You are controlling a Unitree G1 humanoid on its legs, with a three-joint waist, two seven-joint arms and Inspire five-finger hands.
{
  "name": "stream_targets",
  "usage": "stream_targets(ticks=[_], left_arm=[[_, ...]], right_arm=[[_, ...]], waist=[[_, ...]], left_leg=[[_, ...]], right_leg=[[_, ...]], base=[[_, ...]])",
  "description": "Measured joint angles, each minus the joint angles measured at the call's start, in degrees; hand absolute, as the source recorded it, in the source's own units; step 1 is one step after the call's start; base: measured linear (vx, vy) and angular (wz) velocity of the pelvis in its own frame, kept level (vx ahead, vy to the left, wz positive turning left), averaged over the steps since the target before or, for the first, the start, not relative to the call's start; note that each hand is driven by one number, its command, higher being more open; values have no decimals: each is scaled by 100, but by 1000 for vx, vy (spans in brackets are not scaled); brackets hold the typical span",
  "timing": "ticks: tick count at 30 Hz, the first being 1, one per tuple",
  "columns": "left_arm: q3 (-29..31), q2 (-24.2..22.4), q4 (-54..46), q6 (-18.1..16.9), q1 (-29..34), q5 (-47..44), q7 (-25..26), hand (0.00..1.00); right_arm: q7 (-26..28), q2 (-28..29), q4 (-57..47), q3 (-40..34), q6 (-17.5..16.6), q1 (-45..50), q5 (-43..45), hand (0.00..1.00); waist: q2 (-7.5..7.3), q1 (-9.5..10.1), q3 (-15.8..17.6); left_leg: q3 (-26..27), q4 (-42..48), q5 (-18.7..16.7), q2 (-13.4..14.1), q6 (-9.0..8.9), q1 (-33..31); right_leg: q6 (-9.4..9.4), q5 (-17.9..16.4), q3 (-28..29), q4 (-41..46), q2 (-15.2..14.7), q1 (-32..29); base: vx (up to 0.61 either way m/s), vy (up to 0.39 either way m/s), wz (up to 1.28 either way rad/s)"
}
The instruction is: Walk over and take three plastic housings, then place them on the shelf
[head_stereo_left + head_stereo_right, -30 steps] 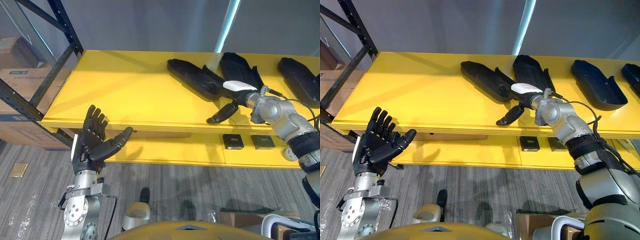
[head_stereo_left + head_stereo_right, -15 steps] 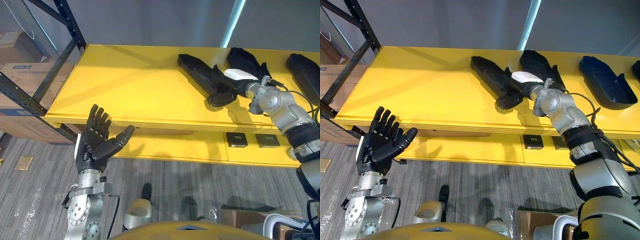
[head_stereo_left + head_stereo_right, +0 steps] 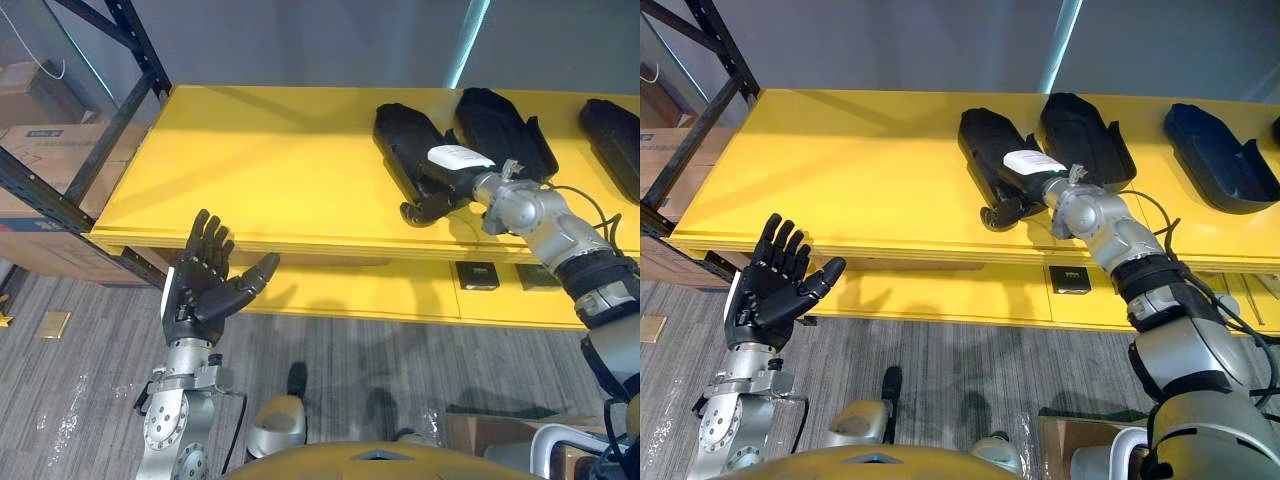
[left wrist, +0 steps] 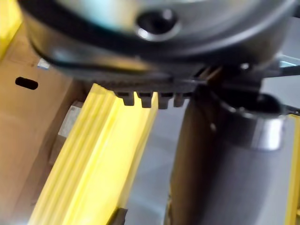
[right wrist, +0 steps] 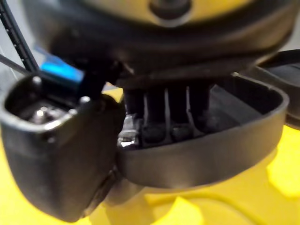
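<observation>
1. The right hand (image 3: pixel 447 183) grips the near end of a black plastic housing (image 3: pixel 405 150) on top of the yellow shelf (image 3: pixel 250 170), in the shelf's right half.
2. Right wrist view: the fingers (image 5: pixel 164 115) curl down into the housing's hollow and the thumb (image 5: pixel 56 154) sits outside its end wall, w/ the wall pinched btwn them. Cannot tell if that end is clear of the shelf top.
3. A second housing (image 3: pixel 505 125) lies hollow side up, just beside the first and closer to the shelf's right end. A third housing (image 3: pixel 1220 150) lies well apart, near that end.
4. The left hand (image 3: pixel 200 290) is raised just in front of the shelf's front edge, at its left half. Its fingers are straight & spread wide w/ the thumb out, holding & touching nothing.
5. Cardboard boxes (image 3: pixel 40 150) stand past the shelf's left end, behind a black rack frame (image 3: pixel 110 130). A small black square item (image 3: pixel 478 275) sits on the yellow level below the shelf, under the right arm.
</observation>
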Motion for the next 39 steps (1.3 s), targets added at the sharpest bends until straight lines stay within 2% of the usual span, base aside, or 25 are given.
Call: stream_targets(ticks=[5,11,15,19,23,28,36,39], left_arm=[[-160,-2,0,1,-6,0,89,100],[-264,-59,0,19,-40,1,268,100],[-296,-120,0,98,-187,1,430,100],[-383,-269,0,112,-220,1,565,100],[-397,-320,0,122,-227,-4,579,100],[-464,-323,0,192,-234,-4,599,100],[-492,-324,0,218,-238,-5,708,100],[-491,-323,0,218,-247,-136,710,100]], right_arm=[[-106,506,-29,-146,460,58,-4,0],[-252,1290,-10,-262,1301,-103,13,0],[-354,1865,224,-262,1812,-465,184,0],[-509,2290,575,-274,2164,-848,335,0],[-608,2534,771,-307,2353,-1087,608,0],[-616,2719,999,-322,2525,-1353,675,0],[-602,2660,1293,-158,2542,-1529,427,0],[-541,2593,1336,30,2398,-1608,172,0]], waist=[[4,0,-2],[46,13,-11],[104,108,-7],[159,202,23],[184,298,36],[196,327,43],[204,304,48],[205,298,48]], left_leg=[[-2,1,0,2,0,-1],[-29,5,9,3,5,-11],[-117,19,40,-5,9,-90],[-206,22,85,-20,24,-120],[-223,20,95,-20,21,-135],[-269,21,102,-15,20,-173],[-243,21,101,-9,20,-187],[-200,22,101,-1,20,-194]], right_leg=[[0,0,-1,-1,4,0],[-1,0,-24,-1,10,4],[-2,-1,-109,-1,16,-12],[-2,-1,-200,0,5,20],[-5,-3,-216,3,6,15],[-11,-6,-263,7,4,5],[-12,-7,-237,10,2,-30],[-8,-4,-189,23,-1,-70]], base=[[0,0,0],[0,0,1],[-2,-3,10],[-13,-16,13],[-11,-8,3],[-18,-10,3],[-6,-8,-1],[-8,-21,-6]])
